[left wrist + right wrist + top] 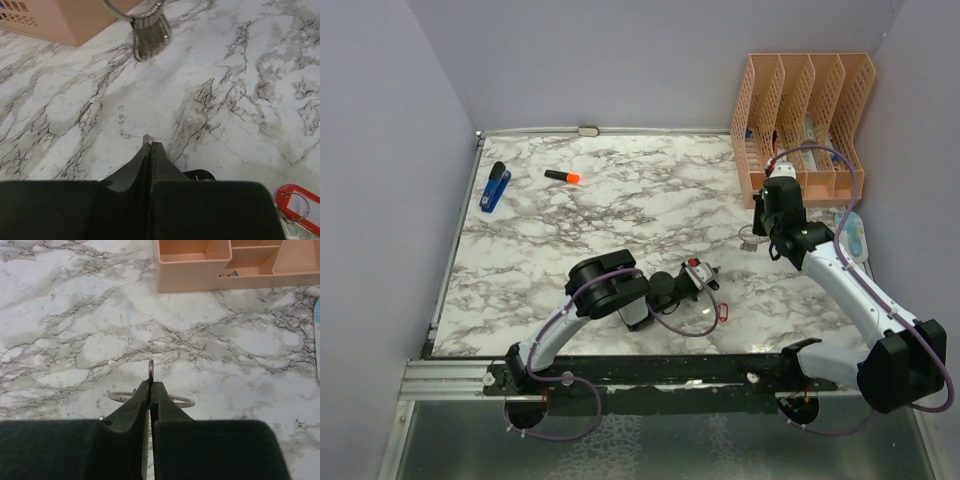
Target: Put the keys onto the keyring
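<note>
Top view: the right gripper (752, 238) sits just in front of the peach organizer (800, 120), pinched on the keyring (748, 241). The left gripper (710, 278) is farther out from the organizer, toward the near edge, with the red tag (724, 311) lying loose right beside it.

Left wrist: the fingers are squeezed tight with a thin metal sliver poking out the tip, which looks to me like a key (146, 138) held edge-on. Ahead, toward the organizer, a bunch of keys (150, 37) hangs off the ring.

Right wrist: the jaws are clamped together on the ring, with wire loop showing on either side.

So some keys look threaded already. The pinched one and the tagged one aren't on yet, I'd say.
</note>
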`<state>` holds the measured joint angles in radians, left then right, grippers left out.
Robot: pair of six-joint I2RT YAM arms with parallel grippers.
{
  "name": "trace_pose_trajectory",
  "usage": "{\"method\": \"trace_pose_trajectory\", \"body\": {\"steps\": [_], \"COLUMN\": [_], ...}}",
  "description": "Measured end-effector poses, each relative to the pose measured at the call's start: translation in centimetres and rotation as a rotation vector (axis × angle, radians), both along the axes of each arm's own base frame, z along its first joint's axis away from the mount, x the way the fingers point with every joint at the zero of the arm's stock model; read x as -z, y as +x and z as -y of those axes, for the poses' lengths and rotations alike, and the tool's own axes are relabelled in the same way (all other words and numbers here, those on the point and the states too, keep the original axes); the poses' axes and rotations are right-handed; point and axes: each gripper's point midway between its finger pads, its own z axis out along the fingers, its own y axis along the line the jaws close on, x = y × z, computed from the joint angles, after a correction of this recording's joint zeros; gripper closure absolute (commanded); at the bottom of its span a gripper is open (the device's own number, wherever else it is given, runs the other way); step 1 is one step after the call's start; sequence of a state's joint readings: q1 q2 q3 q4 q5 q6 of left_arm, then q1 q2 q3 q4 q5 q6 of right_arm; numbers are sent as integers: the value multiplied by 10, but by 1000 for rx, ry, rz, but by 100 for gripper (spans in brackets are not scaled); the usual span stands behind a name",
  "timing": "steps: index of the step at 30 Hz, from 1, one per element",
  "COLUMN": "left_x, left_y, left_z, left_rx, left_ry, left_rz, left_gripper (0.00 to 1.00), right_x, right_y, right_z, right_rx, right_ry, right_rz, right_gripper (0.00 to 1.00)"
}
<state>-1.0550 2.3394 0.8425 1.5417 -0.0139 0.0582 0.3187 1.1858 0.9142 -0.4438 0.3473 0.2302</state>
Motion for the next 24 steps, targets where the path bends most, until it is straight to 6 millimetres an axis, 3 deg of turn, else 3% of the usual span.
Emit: {"method": "trace_pose_trajectory", "body": {"steps": [6, 8, 10, 13, 15, 17, 20, 22, 24], "left_x": [-3, -14, -42, -117, -166, -201, -225, -228, -224], "left_y": [0, 1, 5, 30, 66, 106, 141, 149, 145], "left_z": [-17, -31, -41, -60, -81, -105, -151, -176, -182], "left_rx": [-50, -85, -110, -167, -237, -303, -377, -407, -390], "left_ry": [11, 11, -23, -147, -206, -234, -234, -218, -194], "left_rz": [-19, -12, 14, 69, 67, 26, -63, -136, -192], "left_gripper": [100, 100, 100, 100, 100, 100, 100, 100, 100], "right_x": [-2, -6, -15, -30, -38, -41, -44, -47, -55], "right_y": [0, -1, 0, 2, 3, 3, 1, 0, -2], "right_z": [-3, -6, -11, -19, -24, -31, -45, -53, -58], "right_rx": [-26, -50, -83, -131, -160, -196, -265, -305, -333], "right_ry": [3, 9, 22, 49, 65, 85, 125, 151, 171], "right_rz": [3, 15, 45, 99, 125, 132, 133, 141, 162], "right_gripper": [99, 99, 99, 99, 99, 99, 99, 99, 99]}}
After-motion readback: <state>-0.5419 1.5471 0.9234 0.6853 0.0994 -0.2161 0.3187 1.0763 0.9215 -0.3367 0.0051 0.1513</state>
